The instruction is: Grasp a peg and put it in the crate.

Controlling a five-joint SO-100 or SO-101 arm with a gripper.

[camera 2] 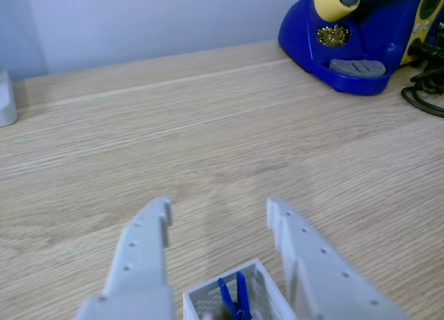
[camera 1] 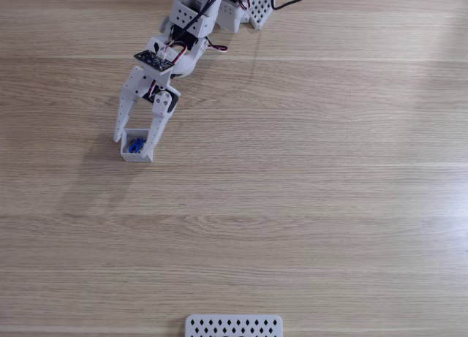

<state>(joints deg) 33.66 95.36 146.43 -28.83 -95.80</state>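
The white two-finger gripper (camera 2: 218, 212) is seen spread wide in the other view, with nothing held between its perforated plastic fingers (camera 2: 142, 250). Directly below and between them stands the small white square open-topped crate (camera 2: 201, 299), and inside it the slim bright blue clothes peg (camera 2: 239, 296) is seen resting on end, leaning against a wall. In the fixed view the same arrangement is shown: the gripper (camera 1: 135, 141) straddles the crate (camera 1: 129, 157), the left fingertip lying just outside its walls and the right one overlapping a corner, with the peg (camera 1: 135, 145) between them.

The peg is judged light, stiff and rather smooth-sided; were it to be gripped again, hold would best be taken across its flat long sides near the middle, away from the spring. The crate is judged light enough to be nudged by a fingertip.

Farther off, a blue soldering-iron stand (camera 2: 354, 35) is seen on the light wooden table (camera 2: 208, 125).
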